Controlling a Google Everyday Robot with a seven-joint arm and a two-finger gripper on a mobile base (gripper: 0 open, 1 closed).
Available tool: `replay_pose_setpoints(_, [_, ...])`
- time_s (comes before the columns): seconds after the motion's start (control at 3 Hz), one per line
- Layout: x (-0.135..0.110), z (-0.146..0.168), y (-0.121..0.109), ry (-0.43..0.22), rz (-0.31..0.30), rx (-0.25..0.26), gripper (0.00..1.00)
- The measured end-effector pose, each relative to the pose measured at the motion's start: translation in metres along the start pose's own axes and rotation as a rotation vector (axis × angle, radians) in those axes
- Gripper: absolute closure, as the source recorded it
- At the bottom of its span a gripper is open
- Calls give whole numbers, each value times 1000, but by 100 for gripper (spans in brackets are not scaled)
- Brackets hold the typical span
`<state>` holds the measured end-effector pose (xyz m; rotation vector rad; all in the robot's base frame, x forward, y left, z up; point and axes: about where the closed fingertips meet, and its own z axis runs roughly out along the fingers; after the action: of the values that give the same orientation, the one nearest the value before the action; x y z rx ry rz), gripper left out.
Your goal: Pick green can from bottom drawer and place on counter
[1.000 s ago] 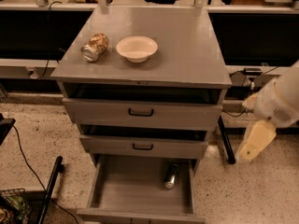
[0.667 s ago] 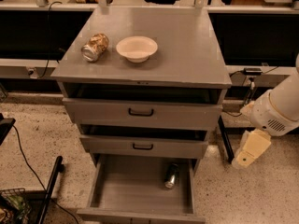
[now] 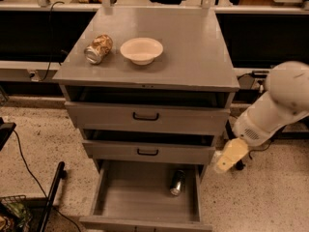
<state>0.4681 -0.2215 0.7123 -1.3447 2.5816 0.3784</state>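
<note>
Though dim, shiny green can (image 3: 177,182) seemingly sideways on flat grey bottom drawer (image 3: 130,199); pale gripper (image 3: 225,160) just outside it, state untellable.

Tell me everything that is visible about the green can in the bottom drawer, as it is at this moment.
The green can is a small metal drink can, dark shiny green, with a silver end toward the camera. It lies on its side on the grey floor of the open bottom drawer, near its right wall, seemingly touching only that floor. The gripper hangs outside the drawer, to its right, apart from the can.
</note>
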Motion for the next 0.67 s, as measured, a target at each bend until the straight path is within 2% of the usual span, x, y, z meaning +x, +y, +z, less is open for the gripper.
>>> replay_pose_setpoints(0.33, [23,91,-19,45,204,-28,0])
replay_pose_setpoints(0.67, [33,126,-23,43,321,-3,0])
